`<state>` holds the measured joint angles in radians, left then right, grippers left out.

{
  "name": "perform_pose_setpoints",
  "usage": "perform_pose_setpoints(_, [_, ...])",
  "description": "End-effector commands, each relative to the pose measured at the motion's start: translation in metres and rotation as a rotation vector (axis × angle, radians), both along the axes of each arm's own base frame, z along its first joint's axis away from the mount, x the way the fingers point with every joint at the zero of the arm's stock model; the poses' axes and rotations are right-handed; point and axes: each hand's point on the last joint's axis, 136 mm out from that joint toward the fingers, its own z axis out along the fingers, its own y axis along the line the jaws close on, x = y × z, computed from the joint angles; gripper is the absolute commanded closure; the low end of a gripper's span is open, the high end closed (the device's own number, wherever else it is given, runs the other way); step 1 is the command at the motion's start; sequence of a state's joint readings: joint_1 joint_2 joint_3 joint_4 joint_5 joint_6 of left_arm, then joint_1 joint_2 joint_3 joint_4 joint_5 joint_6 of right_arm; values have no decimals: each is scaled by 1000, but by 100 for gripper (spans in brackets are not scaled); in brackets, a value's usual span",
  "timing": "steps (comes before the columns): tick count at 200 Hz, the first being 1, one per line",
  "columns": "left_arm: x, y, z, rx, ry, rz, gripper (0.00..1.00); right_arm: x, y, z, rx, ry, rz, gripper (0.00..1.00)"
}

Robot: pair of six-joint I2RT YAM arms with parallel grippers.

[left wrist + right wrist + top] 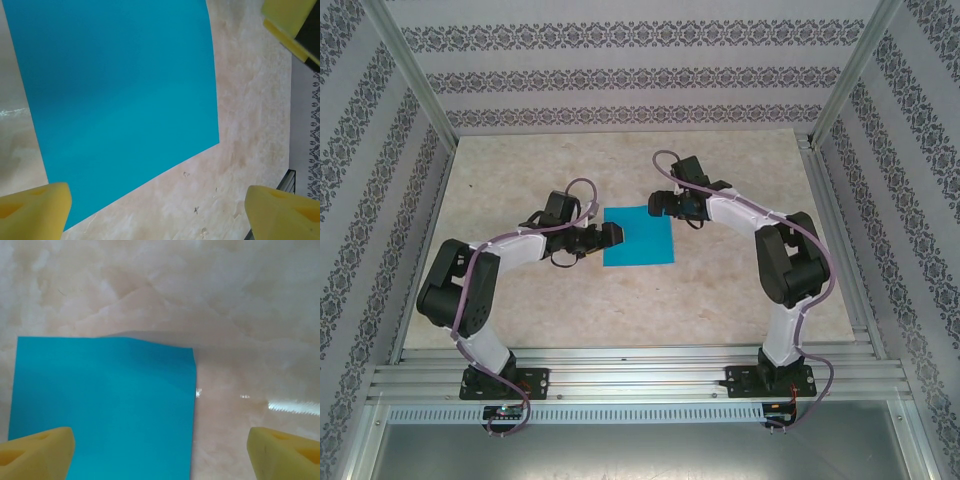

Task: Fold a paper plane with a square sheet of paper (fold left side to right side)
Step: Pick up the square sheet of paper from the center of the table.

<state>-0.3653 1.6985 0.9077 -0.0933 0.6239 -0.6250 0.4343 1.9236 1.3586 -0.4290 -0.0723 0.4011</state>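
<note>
The square sheet of paper (638, 236) lies unfolded on the marble tabletop, bright turquoise. My left gripper (612, 235) hovers at its left edge, open. In the left wrist view the sheet (115, 95) runs under the left yellow fingertip (32, 210), and the gripper (157, 215) holds nothing. My right gripper (667, 205) is open at the sheet's far right corner. Seen from the right wrist, the sheet (100, 405) reaches under the left fingertip (35, 452), its far edge slightly lifted, and the gripper (160, 455) holds nothing. The paper plane is out of view.
Bare marble tabletop (720, 290) surrounds the sheet. Aluminium rails run along the front (640, 375) and right side (835, 230). Patterned walls (620, 75) close the back and sides. The right gripper's yellow pad (287, 20) shows in the left wrist view's top right corner.
</note>
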Motion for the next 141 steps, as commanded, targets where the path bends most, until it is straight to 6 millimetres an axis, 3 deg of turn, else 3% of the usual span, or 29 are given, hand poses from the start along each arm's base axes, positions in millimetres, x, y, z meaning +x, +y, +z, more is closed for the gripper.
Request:
perform_pose_setpoints(1, [-1, -12, -1, -31, 7, -9, 10, -19, 1, -19, -27, 83, -19, 10])
perform_pose_setpoints(71, [-2, -15, -23, -11, 57, -15, 10, -43, 15, -49, 65, 185, -31, 16])
perform_pose_setpoints(141, [-4, -13, -37, 34, 80, -12, 10, -51, 33, -58, 193, 240, -27, 24])
